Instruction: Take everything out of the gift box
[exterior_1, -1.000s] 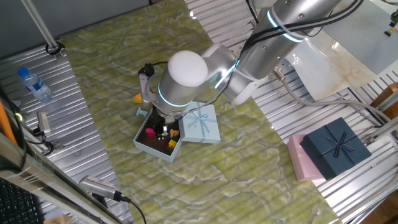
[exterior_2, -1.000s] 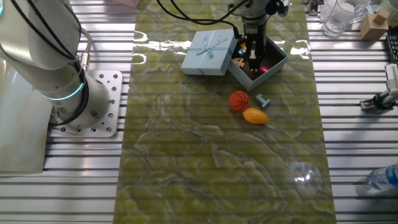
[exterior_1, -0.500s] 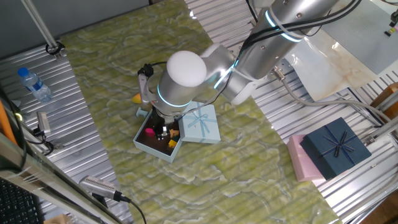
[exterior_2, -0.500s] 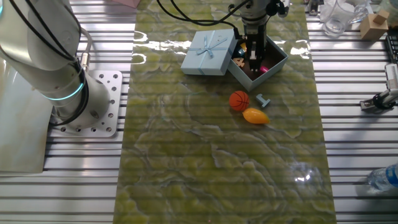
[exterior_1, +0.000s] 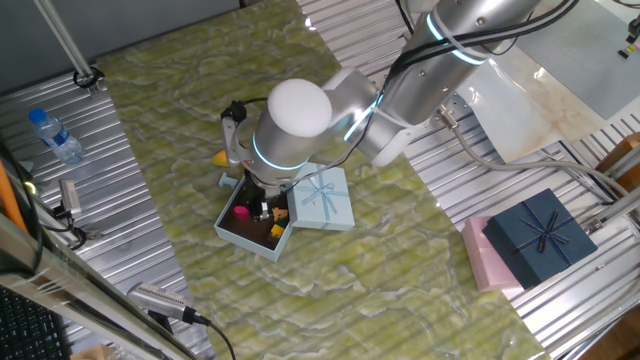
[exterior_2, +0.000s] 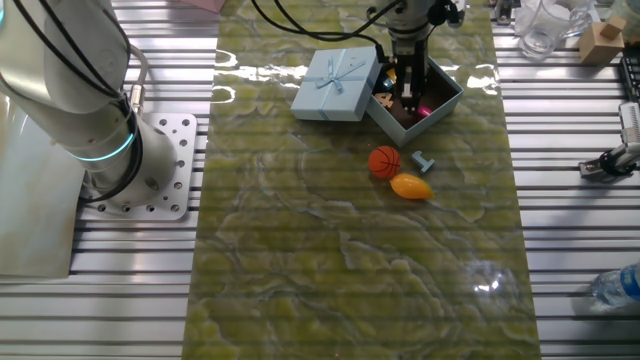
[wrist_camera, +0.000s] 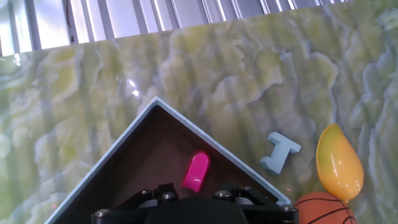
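Observation:
The pale-blue gift box (exterior_1: 228, 232) stands open on the green mat, its dark brown inside showing. Its bow lid (exterior_1: 322, 197) lies right beside it, also seen as the lid (exterior_2: 336, 82) in the other fixed view. My gripper (exterior_1: 262, 210) reaches down inside the box (exterior_2: 448, 95); its fingertips are hidden, so open or shut is unclear. A magenta piece (wrist_camera: 196, 171) lies on the box floor, with small yellow and orange bits (exterior_1: 277, 231) near it. Outside the box lie an orange basketball (exterior_2: 385, 161), a mango-like fruit (exterior_2: 410, 186) and a pale-blue block (wrist_camera: 280, 152).
A navy box with a bow (exterior_1: 540, 235) sits on a pink box (exterior_1: 480, 255) at the right. A water bottle (exterior_1: 55, 135) lies off the mat. A glass (exterior_2: 540, 25) and wooden block (exterior_2: 603, 38) stand at a far corner.

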